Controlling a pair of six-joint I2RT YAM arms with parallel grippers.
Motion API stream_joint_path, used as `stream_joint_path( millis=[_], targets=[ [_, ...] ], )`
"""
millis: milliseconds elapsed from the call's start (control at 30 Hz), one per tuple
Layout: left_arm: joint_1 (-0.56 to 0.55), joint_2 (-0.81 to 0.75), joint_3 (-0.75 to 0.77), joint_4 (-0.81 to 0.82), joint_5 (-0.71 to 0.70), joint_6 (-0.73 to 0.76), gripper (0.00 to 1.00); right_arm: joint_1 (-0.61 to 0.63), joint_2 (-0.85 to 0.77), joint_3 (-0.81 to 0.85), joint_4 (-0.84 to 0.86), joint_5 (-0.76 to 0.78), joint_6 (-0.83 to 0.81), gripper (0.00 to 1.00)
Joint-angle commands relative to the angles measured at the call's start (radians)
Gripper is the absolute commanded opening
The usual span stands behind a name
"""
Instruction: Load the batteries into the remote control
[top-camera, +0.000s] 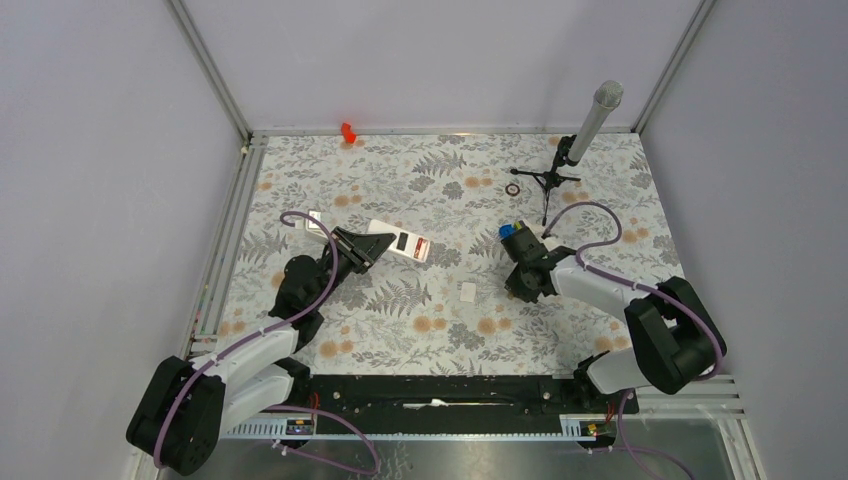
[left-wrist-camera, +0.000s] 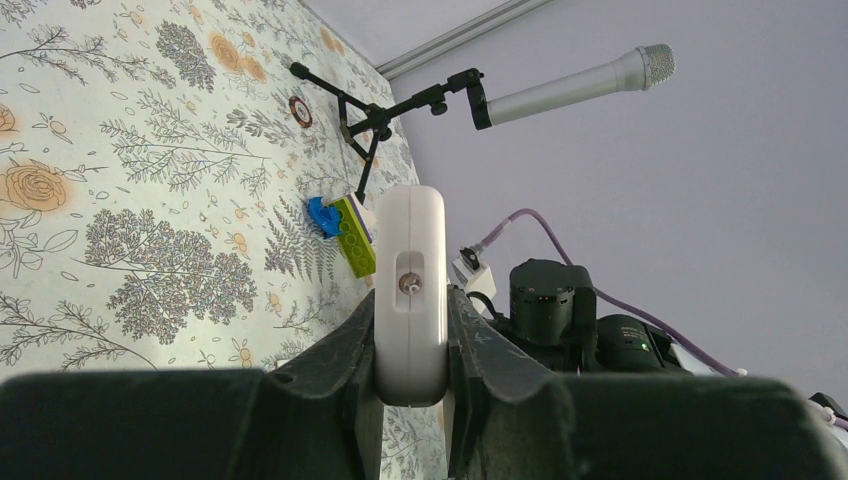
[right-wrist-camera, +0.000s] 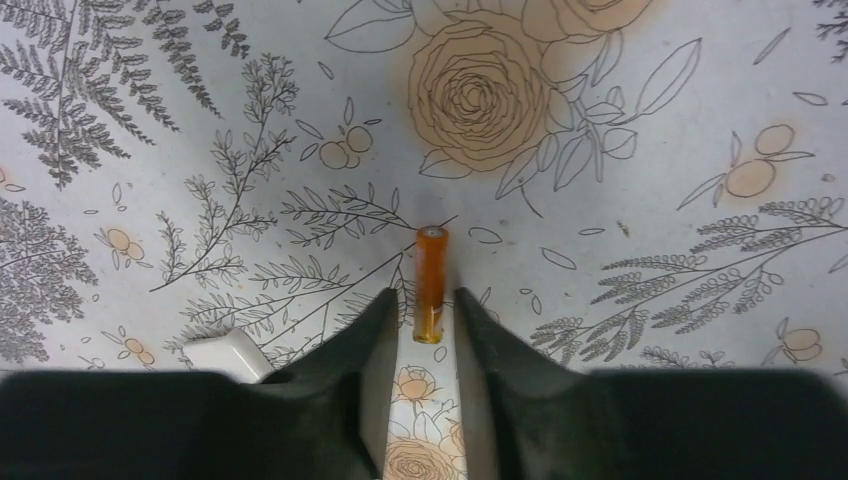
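The white remote control (top-camera: 398, 242) has its open battery compartment (top-camera: 421, 248) showing and is held off the mat at its left end by my left gripper (top-camera: 362, 247). In the left wrist view the remote (left-wrist-camera: 410, 250) stands edge-on between the fingers, which are shut on it (left-wrist-camera: 412, 340). One orange-copper battery (right-wrist-camera: 431, 280) lies on the mat, its near end between the fingertips of my right gripper (right-wrist-camera: 425, 310). The jaws are open, with small gaps on both sides of the battery. My right gripper (top-camera: 522, 283) points down at the mat. The second battery is in the remote's compartment.
A small white cover piece (top-camera: 469, 292) lies between the arms and also shows in the right wrist view (right-wrist-camera: 225, 355). A blue disc (top-camera: 510, 231) with a yellow-green block (left-wrist-camera: 355, 235) sits behind the right gripper. A microphone on a stand (top-camera: 585, 130), a ring (top-camera: 513, 188) and a red object (top-camera: 347, 130) are at the back.
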Motion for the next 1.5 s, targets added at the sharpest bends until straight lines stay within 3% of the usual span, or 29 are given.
stream_joint_path(
  millis=[0,67,200,300,467,600,800,967,1233,1467],
  targets=[
    [0.006,-0.018,0.041,0.051,-0.016,0.019,0.03,-0.006,-0.012,0.05,-0.079,0.077,0.152,0.43],
    [0.008,-0.019,0.038,0.055,-0.016,0.016,0.03,-0.006,-0.014,0.069,-0.094,0.086,0.134,0.54],
    [0.013,-0.025,0.036,0.057,-0.016,0.016,0.03,-0.008,-0.085,0.065,-0.05,0.132,0.011,0.62],
    [0.023,-0.037,0.033,0.045,-0.013,0.02,0.03,-0.008,-0.19,0.004,0.183,0.05,-0.339,0.63],
    [0.05,-0.053,0.034,0.022,-0.002,0.029,0.03,-0.008,-0.278,-0.013,0.304,-0.144,-0.94,0.72],
    [0.07,-0.061,0.036,0.011,0.01,0.03,0.01,-0.008,-0.223,0.052,0.187,-0.261,-1.301,0.74],
    [0.11,-0.086,0.046,-0.033,0.048,0.026,0.0,-0.006,-0.141,0.162,-0.18,-0.423,-1.711,0.75],
    [0.127,-0.112,0.053,-0.078,0.07,0.038,0.0,-0.006,-0.112,0.162,-0.159,-0.331,-1.816,0.78],
    [0.141,-0.117,0.036,-0.092,0.054,0.03,0.0,0.019,0.049,0.173,-0.194,-0.199,-1.856,0.77],
    [0.152,-0.108,0.03,-0.086,0.055,0.025,0.0,0.02,0.078,0.145,-0.096,-0.211,-1.906,0.77]
  ],
)
